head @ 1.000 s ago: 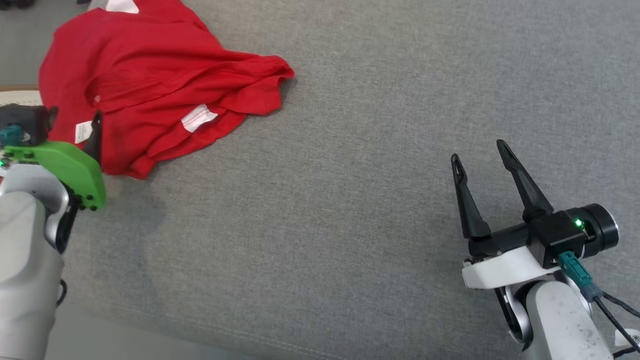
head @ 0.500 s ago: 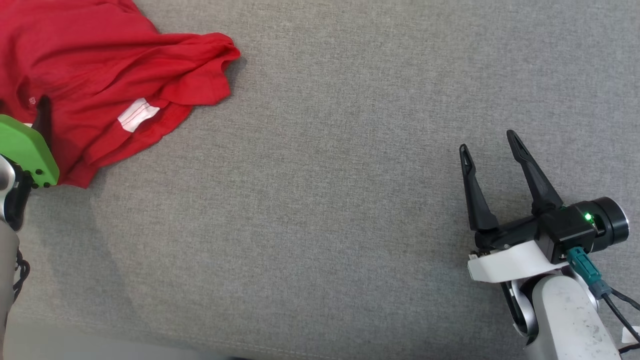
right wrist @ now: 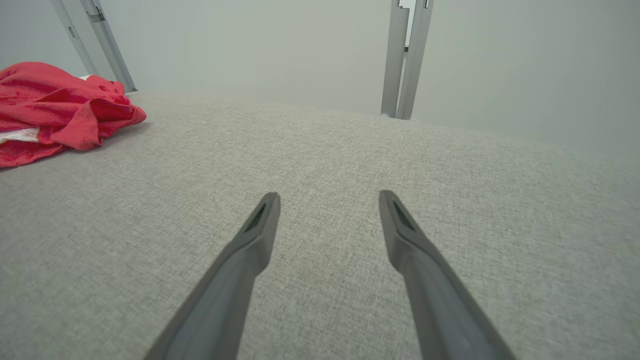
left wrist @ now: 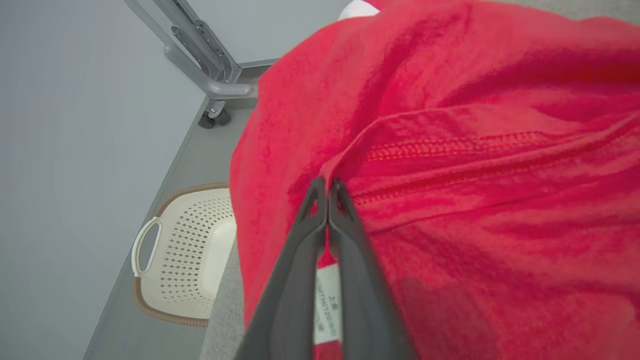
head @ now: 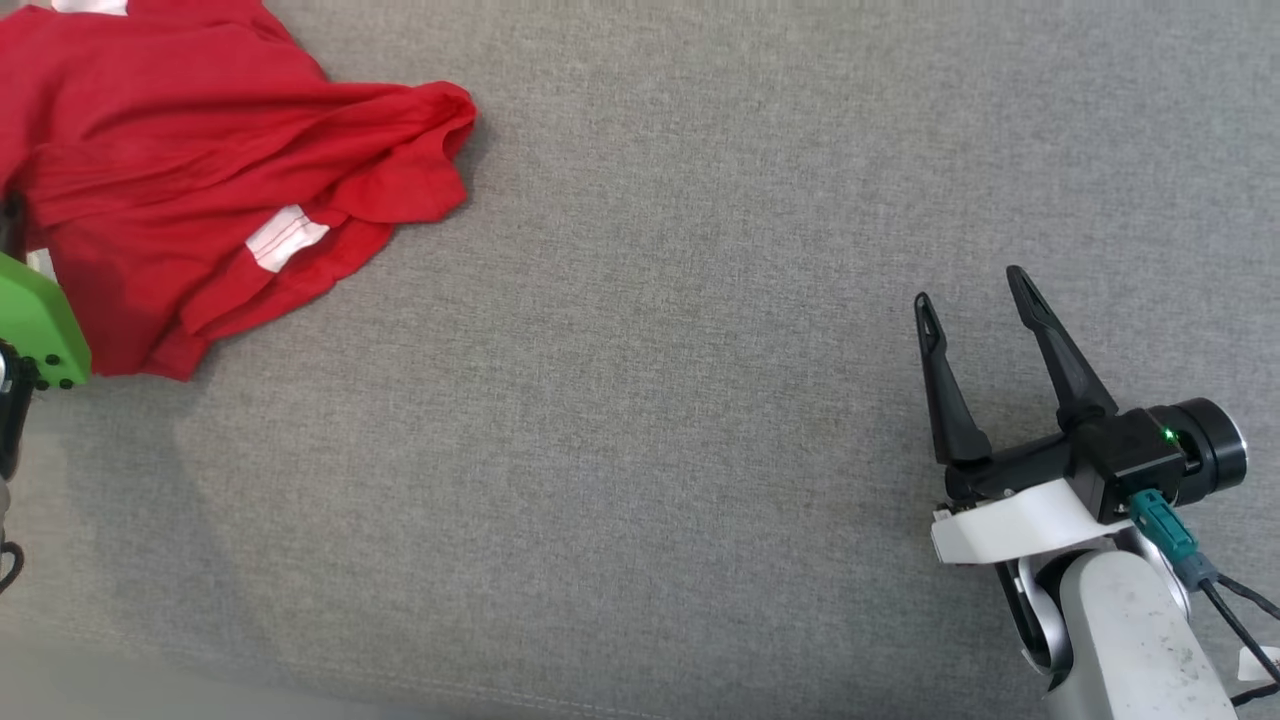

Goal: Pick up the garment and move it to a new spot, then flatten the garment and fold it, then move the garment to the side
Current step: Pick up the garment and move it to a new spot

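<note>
Garment barely shifted, left fingers now pinching it

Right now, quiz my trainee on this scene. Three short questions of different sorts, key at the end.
1. True or false: the right gripper is open and apart from the garment.
2. The left gripper is shut on: A) the garment, B) a cup, C) nothing.
3. Name the pale perforated thing on the floor in the left wrist view.
Key: 1 true; 2 A; 3 basket.
</note>
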